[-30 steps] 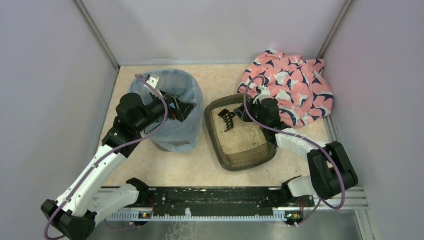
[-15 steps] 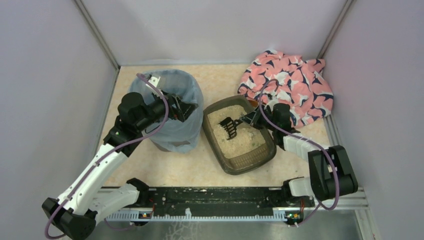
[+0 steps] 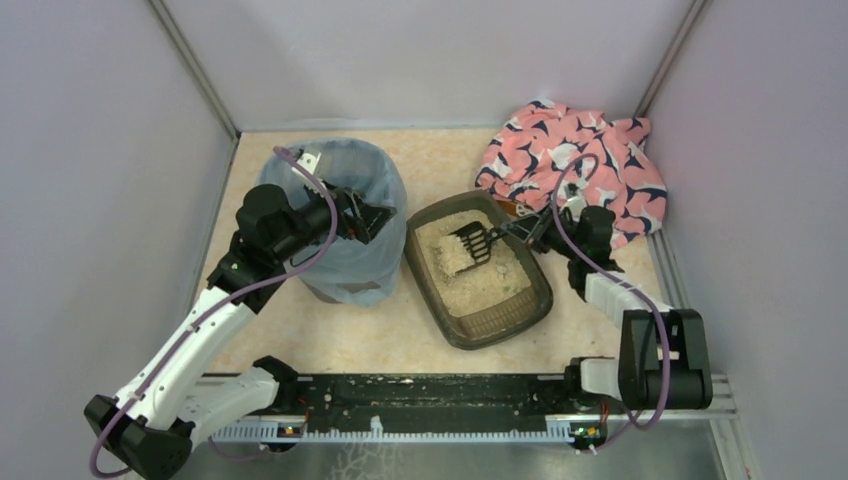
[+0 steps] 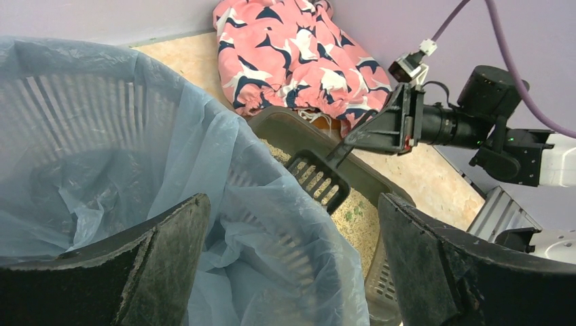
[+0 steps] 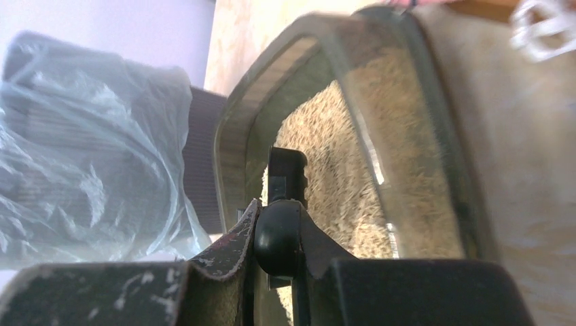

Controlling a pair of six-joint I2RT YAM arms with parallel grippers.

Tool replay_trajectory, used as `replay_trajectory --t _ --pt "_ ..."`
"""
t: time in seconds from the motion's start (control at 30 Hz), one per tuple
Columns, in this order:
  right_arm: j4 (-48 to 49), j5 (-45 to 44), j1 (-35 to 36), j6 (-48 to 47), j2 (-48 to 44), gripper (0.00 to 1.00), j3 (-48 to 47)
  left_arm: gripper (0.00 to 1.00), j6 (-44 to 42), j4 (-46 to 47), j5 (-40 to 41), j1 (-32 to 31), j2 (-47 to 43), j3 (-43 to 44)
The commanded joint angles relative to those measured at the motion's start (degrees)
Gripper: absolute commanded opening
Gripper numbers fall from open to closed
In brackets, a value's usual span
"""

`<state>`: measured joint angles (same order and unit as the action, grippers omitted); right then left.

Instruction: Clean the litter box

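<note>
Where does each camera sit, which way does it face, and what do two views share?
Top external: above and behind the arms, looking down on the litter box, bin and both arms.
Left wrist: over the bin, facing across to the right gripper; own open fingers show.
Right wrist: low, facing along the scoop into the litter; own fingers show.
Shared: both wrist views show scoop, litter box and bin.

Litter box (image 3: 497,325): shallow dark brown plastic tray, rectangular, with rounded corners. It sits flat on the surface (image 3: 350,330), right of centre, skewed so its long axis runs far-left to near-right as I look out. The left long side is just beside the bin (image 3: 330,170). The far corner is near the pink cloth (image 3: 585,165). It holds beige granular litter (image 3: 470,288), lying uneven, with a few greenish specks by the right wall. The near wall is ribbed. The rim is blurred from my right wrist.
</note>
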<state>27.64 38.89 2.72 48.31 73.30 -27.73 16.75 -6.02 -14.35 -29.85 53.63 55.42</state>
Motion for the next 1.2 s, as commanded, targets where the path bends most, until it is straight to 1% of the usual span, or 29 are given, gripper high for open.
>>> replay_trajectory --t 0.0,0.03,0.13,0.17,0.27,0.37,0.43,0.53,0.57,0.6,0.63,0.67,0.73,0.77,0.83,0.87,0.93,1.0,1.03,1.1,1.17 --pt "3.7 4.4 -5.9 1.1 -2.7 0.0 -1.6 0.99 -1.2 0.6 0.7 0.2 -0.5 0.5" --pt "4.3 4.6 -5.9 1.2 -2.4 0.0 -1.3 0.99 -1.3 0.6 0.7 0.2 -0.5 0.4" --pt "11.1 7.0 -4.5 5.1 0.2 0.0 0.8 0.99 -1.2 1.0 0.5 0.2 0.1 0.4" --pt "12.0 7.4 -5.6 5.3 0.5 0.0 1.4 0.99 -1.0 1.1 0.3 0.2 0.4 0.5" --pt "11.0 7.6 -10.4 4.1 0.3 0.0 1.7 0.99 -0.9 0.9 -0.7 0.3 1.1 1.5" --pt "13.7 9.3 -9.1 5.3 2.0 0.0 1.7 0.99 -1.7 0.0 -0.4 0.3 1.5 2.6" --pt "14.9 8.4 -10.6 5.6 2.4 0.0 2.6 0.99 -2.0 -0.8 -0.1 0.2 2.1 3.4" --pt "18.1 8.5 -5.1 6.8 4.0 0.0 3.1 0.99 -1.0 0.2 -1.2 0.2 2.6 3.2" --pt "19.4 7.6 -4.8 7.7 4.0 0.0 4.0 0.99 -0.7 0.4 -1.6 0.2 3.0 3.2" --pt "21.1 7.3 -6.6 8.7 3.7 0.0 5.6 0.99 -0.5 0.4 -1.9 0.2 3.4 3.5" --pt "23.3 7.3 -9.7 10.3 3.8 0.0 6.9 0.99 -0.3 0.1 -2.1 0.2 3.8 3.8" --pt "27.0 7.5 -11.2 12.2 4.5 0.0 8.2 0.99 -0.1 0.1 -2.2 0.2 3.9 3.9" --pt "35.0 10.0 -11.5 17.0 7.7 0.0 9.1 0.99 0.4 1.0 -2.6 0.2 3.9 3.5" --pt "40.5 10.3 -11.9 20.1 9.6 0.0 9.9 0.99 0.5 1.3 -2.4 0.2 4.1 3.4" --pt "48.1 10.1 -13.0 24.2 13.2 0.0 11.4 0.99 -0.2 0.2 -1.7 0.2 5.2 4.9" --pt "52.0 9.9 -12.5 25.6 16.0 0.0 11.5 0.99 -0.6 -1.0 -1.5 0.1 5.8 5.6" --pt "58.0 10.5 -11.4 28.6 19.8 0.0 11.7 0.99 -0.7 -1.3 -1.4 0.2 6.3 6.3" --pt "64.2 10.2 -12.6 31.9 23.0 0.0 12.7 0.99 -0.7 -1.5 -1.4 0.1 6.4 6.8" --pt "65.6 10.0 -12.5 32.6 24.4 0.0 12.7 0.99 -0.7 -1.6 -1.2 0.2 6.3 6.8" --pt "66.3 10.7 -10.1 32.1 25.4 0.0 12.1 0.99 -0.6 -0.8 -1.3 0.1 6.0 6.4" --pt "63.7 10.0 -10.3 29.4 23.0 0.0 12.8 0.99 -0.6 -1.0 -1.3 0.1 6.3 6.5"
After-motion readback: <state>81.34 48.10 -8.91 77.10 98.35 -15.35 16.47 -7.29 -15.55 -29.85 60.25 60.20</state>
